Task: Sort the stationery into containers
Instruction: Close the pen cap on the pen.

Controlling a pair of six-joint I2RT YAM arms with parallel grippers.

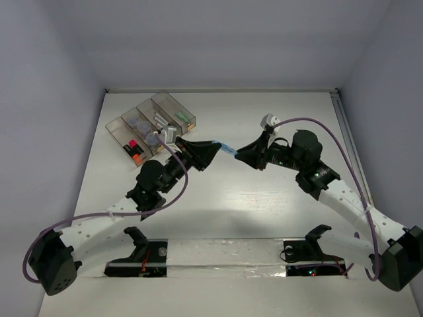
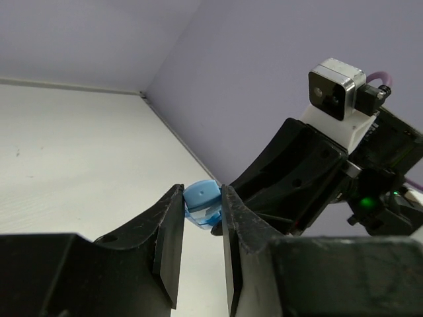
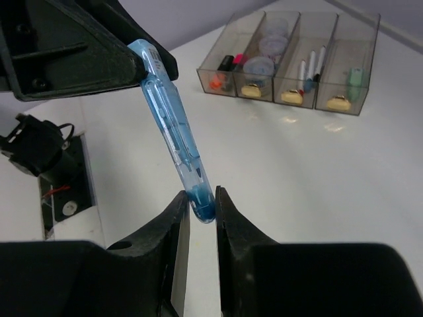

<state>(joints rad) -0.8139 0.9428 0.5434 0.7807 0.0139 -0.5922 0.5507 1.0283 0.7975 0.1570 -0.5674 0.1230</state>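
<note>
Tabletop (image 1: 264, 112) white, walls (image 1: 211, 39) lilac, containers (image 1: 117, 131) far-left

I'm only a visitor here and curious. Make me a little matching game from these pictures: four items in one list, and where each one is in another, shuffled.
Bins are counted left to right in the right wrist view.

Things:
1. blue pen
2. highlighters
3. white pens
4. green clip

Places:
A. fourth bin
B. in the air, gripped at each end by an arm's jaws
C. first bin
D. third bin

Pairs: 1-B, 2-C, 3-D, 4-A
</note>
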